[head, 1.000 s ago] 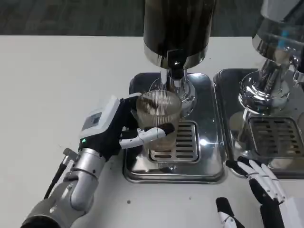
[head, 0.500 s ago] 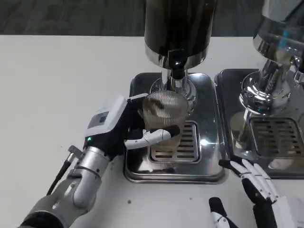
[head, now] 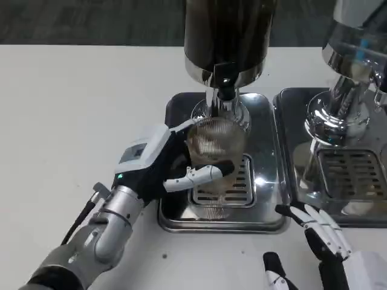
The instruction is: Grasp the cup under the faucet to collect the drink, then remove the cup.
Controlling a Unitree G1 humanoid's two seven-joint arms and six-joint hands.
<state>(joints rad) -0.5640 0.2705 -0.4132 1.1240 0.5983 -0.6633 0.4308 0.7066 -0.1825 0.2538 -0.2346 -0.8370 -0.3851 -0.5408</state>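
White table (head: 78, 90): one steel drip tray (head: 266, 199) with slotted grille at centre, bearing a dark dispenser (head: 227, 36); second steel tray (head: 290, 151) just beside it, right, bearing a chrome dispenser (head: 344, 103).

Drinks stn, prob lab/demo setup, white table (head: 72, 109), two steel dispensers (head: 225, 42), drip trays (head: 266, 199)

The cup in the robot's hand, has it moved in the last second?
Yes. The cup, held by the left hand, has shifted right, judged against the faucet above it, and now sits more directly beneath it.
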